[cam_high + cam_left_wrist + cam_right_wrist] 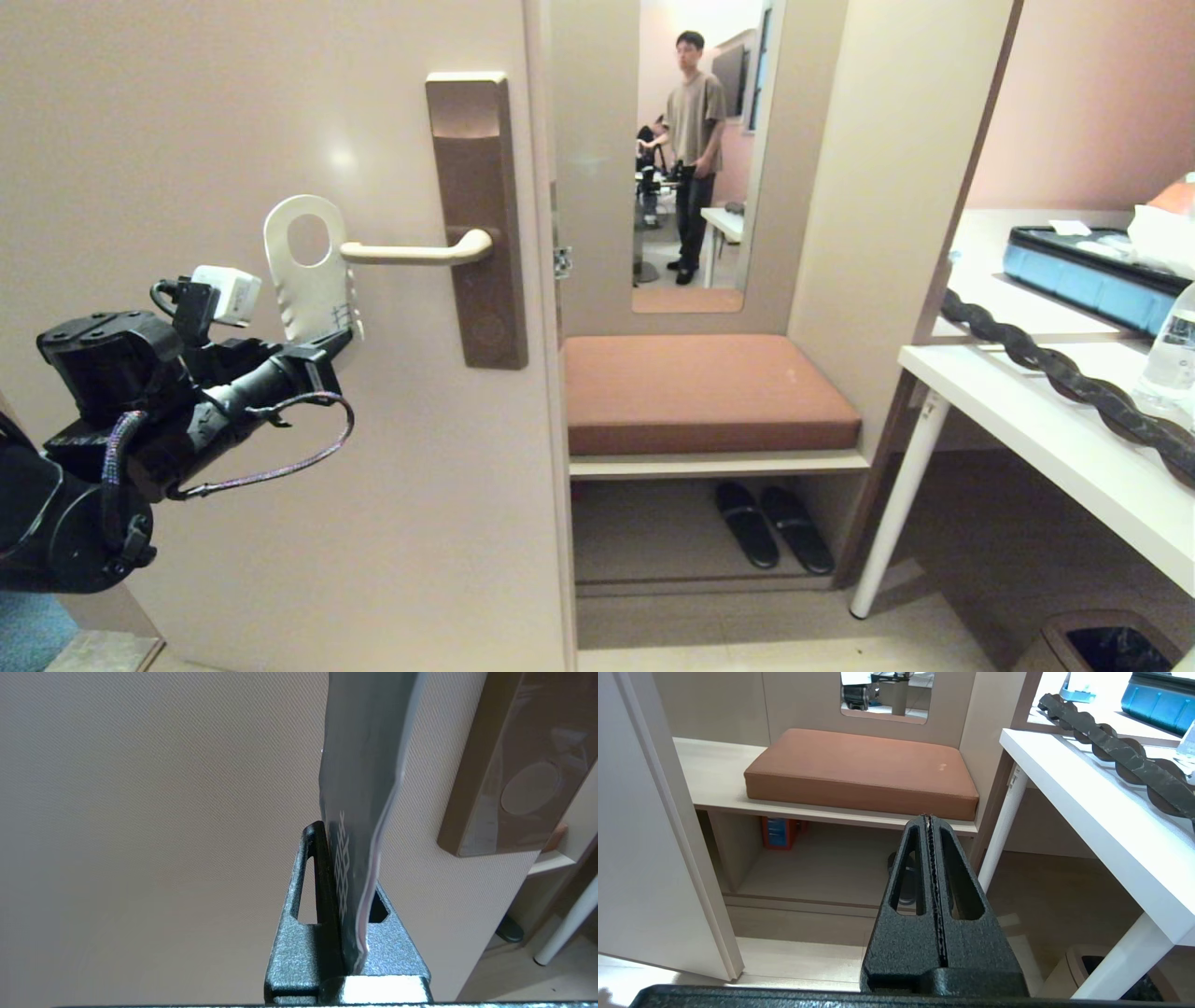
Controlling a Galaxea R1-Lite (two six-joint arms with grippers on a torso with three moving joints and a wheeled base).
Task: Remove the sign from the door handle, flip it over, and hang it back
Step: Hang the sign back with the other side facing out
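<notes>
At the far left of the head view the left gripper (331,350) pinches the lower end of the sign (308,271), a black fingertip showing in front of the card's bottom edge. The sign stands upright with its white face toward the camera, its oval hole just left of the free end of the door handle (415,251); whether the card's edge touches the lever tip cannot be told. The left wrist view shows what the head view cannot: the sign (364,788) edge-on, its slate-blue face with a pale lattice pattern clamped between the fingers (317,868), its top cut off by the frame. There the brown lock plate (518,765) shows only its lower part. The right gripper (930,826), out of the head view, hangs pressed together on nothing before the cushioned bench (861,770). A person (695,149) stands reflected in the mirror (653,187).
</notes>
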